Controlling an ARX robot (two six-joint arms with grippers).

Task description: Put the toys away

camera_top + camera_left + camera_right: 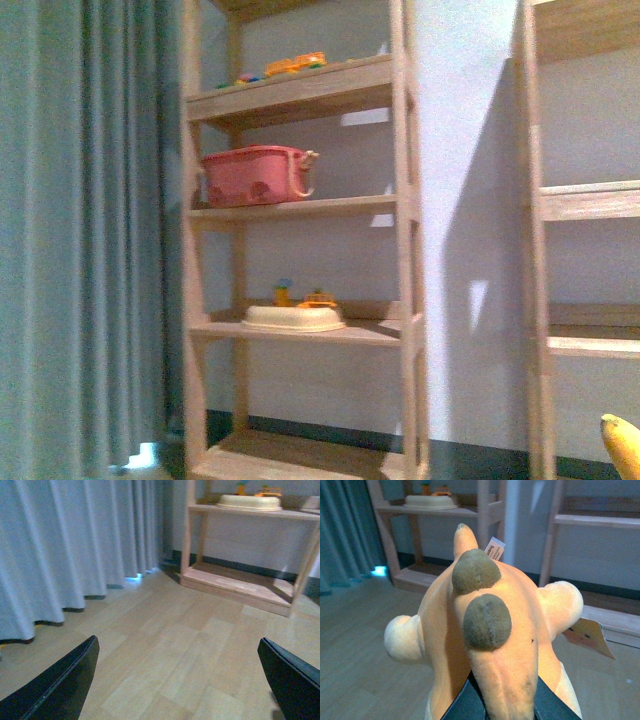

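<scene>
My right gripper (502,707) is shut on the plush toy (490,645), an orange-yellow soft animal with two brown-green round spikes and hanging paper tags, held above the floor in front of the shelves. Only a yellow bit of the plush toy (622,445) shows at the lower right corner of the front view. My left gripper (180,680) is open and empty, its dark fingers (60,685) wide apart over the wooden floor. Neither arm shows in the front view.
A wooden shelf unit (300,210) stands ahead with a pink basket (255,175) on its second shelf, small toys on top, and a colourful figure on a pale yellow dome (293,316) lower down. A second shelf unit (590,200) stands right. A curtain (90,240) hangs left.
</scene>
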